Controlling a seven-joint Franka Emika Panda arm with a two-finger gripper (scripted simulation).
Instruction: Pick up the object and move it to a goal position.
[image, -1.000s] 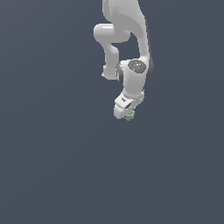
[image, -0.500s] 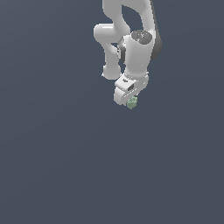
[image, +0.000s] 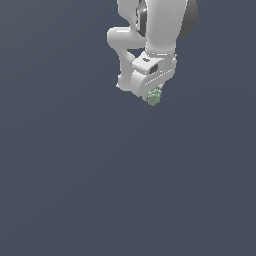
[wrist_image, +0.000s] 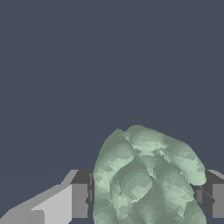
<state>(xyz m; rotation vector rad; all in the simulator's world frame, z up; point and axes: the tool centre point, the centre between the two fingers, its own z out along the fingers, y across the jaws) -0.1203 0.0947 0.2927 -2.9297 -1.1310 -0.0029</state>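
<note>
The object (image: 154, 97) is a small pale green, bumpy, roundish lump. In the exterior view it pokes out below my white gripper (image: 152, 93), which is shut on it and holds it up off the ground. In the wrist view the object (wrist_image: 146, 177) fills the space between the two fingers (wrist_image: 78, 200), which press on it from both sides. The white arm rises above the gripper toward the top of the exterior view.
A plain dark grey-blue surface (image: 100, 190) fills the rest of both views. No other object shows.
The arm has risen and moved toward the exterior view's right, carrying the green object in the shut gripper.
</note>
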